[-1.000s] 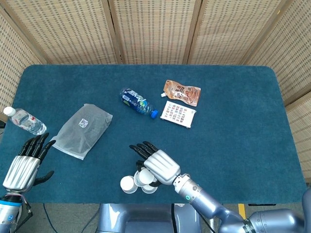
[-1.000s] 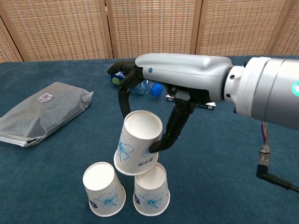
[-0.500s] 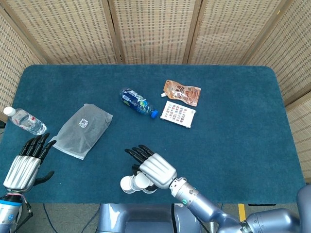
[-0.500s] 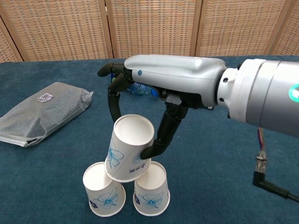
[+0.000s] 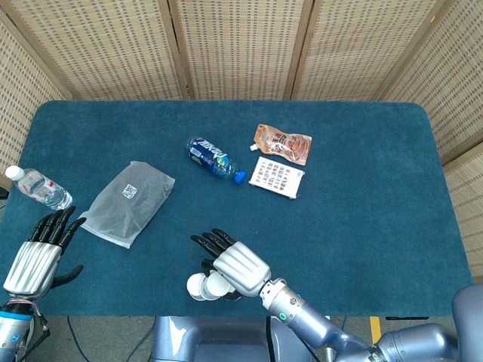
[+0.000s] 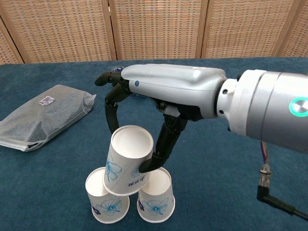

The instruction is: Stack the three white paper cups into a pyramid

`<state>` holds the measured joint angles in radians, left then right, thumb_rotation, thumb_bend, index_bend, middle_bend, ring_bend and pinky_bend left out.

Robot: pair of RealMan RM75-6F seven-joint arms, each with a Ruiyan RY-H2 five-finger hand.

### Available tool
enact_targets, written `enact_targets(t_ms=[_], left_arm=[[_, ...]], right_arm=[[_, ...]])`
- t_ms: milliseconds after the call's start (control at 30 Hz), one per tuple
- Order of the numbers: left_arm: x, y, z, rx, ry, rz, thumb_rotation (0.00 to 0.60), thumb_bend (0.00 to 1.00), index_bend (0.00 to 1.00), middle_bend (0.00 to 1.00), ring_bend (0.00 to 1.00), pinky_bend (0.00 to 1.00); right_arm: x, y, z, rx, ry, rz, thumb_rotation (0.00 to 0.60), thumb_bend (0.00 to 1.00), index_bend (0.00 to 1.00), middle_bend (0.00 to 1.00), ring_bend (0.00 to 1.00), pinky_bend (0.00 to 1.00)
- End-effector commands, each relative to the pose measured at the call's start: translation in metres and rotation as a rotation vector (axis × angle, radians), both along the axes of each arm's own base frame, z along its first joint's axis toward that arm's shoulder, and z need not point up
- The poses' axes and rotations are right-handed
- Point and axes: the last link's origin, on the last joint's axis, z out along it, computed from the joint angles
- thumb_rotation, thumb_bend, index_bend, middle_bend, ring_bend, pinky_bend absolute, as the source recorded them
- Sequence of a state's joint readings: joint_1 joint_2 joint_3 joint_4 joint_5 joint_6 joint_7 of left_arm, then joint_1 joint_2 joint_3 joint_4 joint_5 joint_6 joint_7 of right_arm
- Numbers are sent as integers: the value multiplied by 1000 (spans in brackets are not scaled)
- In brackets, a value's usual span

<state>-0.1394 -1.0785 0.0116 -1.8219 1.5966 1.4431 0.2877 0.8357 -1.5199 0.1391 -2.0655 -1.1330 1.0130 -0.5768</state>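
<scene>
The right hand [image 6: 144, 103] pinches a tilted paper cup [image 6: 126, 160] between thumb and fingers, holding it just above two upside-down cups [image 6: 155, 196] at the table's near edge. The left hand [image 5: 38, 253] lies spread and empty at the near left.

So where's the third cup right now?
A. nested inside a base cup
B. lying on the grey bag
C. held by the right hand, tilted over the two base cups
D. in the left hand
C: the right hand grips the third cup, tilted above the two base cups.
</scene>
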Motion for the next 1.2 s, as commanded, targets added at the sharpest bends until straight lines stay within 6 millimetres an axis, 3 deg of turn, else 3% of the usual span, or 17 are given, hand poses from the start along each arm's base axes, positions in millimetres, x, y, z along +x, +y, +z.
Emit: enact_targets(t_ms=[33,967,1200], left_arm=[[0,0,0,-1,1,0,600,231,116,0,0,68],[0,1,-1,-5,6,5,600,231,116,0,0,68],[0,1,0,-5,5,6,600,231,116,0,0,68]], right_arm=[[0,0,0,0,0,-1,600,136,558,37,0,101],[-3,1,-7,7,15,-8,600,136,551,33,0,86],[-4,0,-7,8,21,-11,600,136,504,2,0,80]])
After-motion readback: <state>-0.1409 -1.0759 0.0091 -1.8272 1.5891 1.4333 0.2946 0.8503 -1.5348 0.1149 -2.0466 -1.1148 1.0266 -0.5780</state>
